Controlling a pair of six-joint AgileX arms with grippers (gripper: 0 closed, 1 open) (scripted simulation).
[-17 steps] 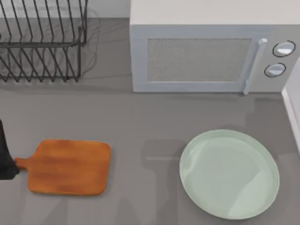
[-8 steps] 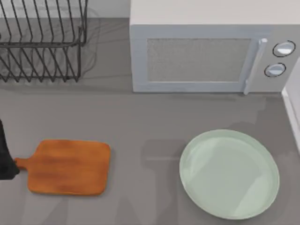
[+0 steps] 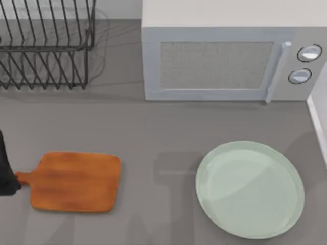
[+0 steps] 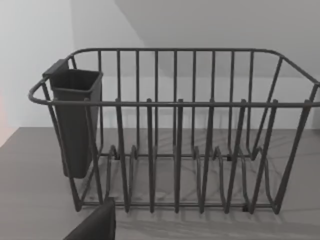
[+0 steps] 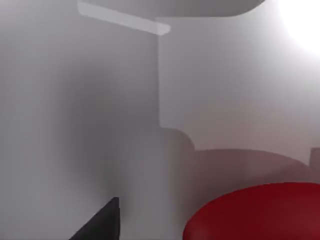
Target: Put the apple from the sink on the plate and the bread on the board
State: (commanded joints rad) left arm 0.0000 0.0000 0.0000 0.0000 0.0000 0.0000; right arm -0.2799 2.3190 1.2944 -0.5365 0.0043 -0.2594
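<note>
Red apple (image 5: 255, 212) lies close under the right gripper; gripper state cannot be told.

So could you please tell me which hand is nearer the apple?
Right. The apple looms large in the right wrist view; the left arm sits by the board's handle, facing the rack.

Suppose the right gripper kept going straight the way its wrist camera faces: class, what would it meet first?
Probably the apple, the red shape close ahead of the right gripper's dark fingertip, with pale sink wall behind it; depth is unclear.

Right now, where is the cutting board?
In the top view the board lies flat at the table's lower left, below the dish rack, well left of the plate.
</note>
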